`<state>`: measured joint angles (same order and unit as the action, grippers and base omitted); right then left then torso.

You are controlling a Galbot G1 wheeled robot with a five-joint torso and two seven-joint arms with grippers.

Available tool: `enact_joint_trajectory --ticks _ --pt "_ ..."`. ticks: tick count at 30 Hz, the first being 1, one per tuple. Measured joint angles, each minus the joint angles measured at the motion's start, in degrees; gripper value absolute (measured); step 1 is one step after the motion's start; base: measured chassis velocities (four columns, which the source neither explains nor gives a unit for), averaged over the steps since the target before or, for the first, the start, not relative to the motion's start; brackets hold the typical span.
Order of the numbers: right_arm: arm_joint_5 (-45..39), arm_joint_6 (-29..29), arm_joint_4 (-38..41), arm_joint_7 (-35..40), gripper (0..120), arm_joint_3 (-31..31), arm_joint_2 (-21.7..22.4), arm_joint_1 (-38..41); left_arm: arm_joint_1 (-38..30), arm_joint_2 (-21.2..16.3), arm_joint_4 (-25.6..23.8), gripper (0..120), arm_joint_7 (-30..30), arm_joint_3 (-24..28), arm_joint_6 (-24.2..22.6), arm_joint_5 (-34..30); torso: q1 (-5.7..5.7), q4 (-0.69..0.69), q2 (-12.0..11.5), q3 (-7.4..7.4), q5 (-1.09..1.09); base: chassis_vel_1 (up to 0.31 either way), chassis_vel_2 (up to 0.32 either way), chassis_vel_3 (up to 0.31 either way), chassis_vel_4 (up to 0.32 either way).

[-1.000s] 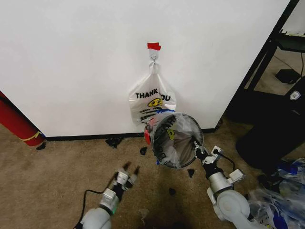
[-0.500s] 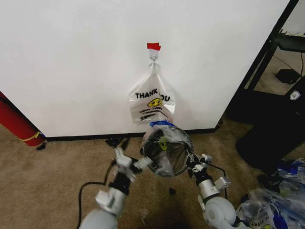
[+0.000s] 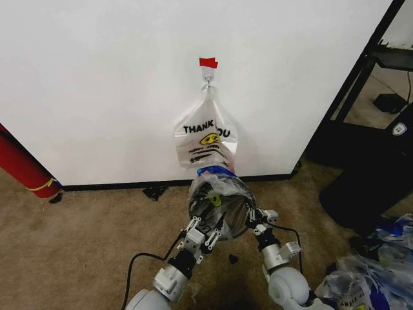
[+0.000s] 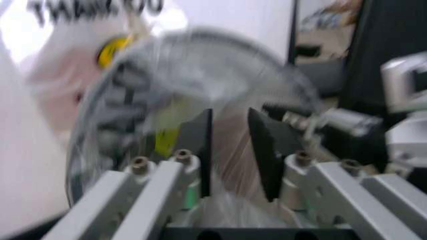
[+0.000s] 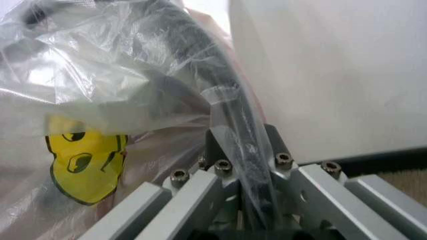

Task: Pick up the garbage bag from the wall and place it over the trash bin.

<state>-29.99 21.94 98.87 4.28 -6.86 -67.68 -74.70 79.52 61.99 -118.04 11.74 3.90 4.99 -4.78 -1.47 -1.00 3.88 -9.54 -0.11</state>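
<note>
Head view is showing the right gripper (image 3: 253, 218) clamping the trash bin (image 3: 219, 205) rim, garbage bag (image 3: 216, 185) draped over it below the wall; left gripper (image 3: 205, 230), fingers apart, is reaching its edge

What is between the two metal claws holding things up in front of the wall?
In the head view, the trash bin with the garbage bag draped over it sits between the left gripper and the right gripper.
</note>
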Motion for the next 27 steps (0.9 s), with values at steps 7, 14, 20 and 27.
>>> enact_joint_trajectory --ticks 7,14,20,27 --pt "4.7 1.9 -0.9 0.0 0 1.1 -0.9 0.5 -3.0 0.7 -0.4 0 8.4 4.0 -9.9 -6.4 0.0 0.0 0.0 0.0 0.0 0.0 0.0 0.0 0.0" --pt "4.8 2.0 -0.9 -0.6 0 1.6 -0.7 0.9 -6.8 1.3 -0.5 0 13.2 7.3 -15.0 -11.3 0.0 0.0 0.0 0.0 0.0 0.0 0.0 0.0 0.0" --pt "1.4 0.6 -0.5 -4.3 0 2.0 2.0 1.9 -9.8 0.2 -2.2 0 17.9 10.3 -18.8 -17.1 0.0 0.0 0.0 0.0 0.01 0.0 0.0 0.0 0.0" --pt "-0.9 -1.2 0.2 -6.5 0 3.0 4.5 3.1 -11.6 2.4 -3.9 0 22.8 13.0 -22.0 -18.8 0.0 0.0 0.0 0.0 0.01 0.0 0.0 0.0 0.0"
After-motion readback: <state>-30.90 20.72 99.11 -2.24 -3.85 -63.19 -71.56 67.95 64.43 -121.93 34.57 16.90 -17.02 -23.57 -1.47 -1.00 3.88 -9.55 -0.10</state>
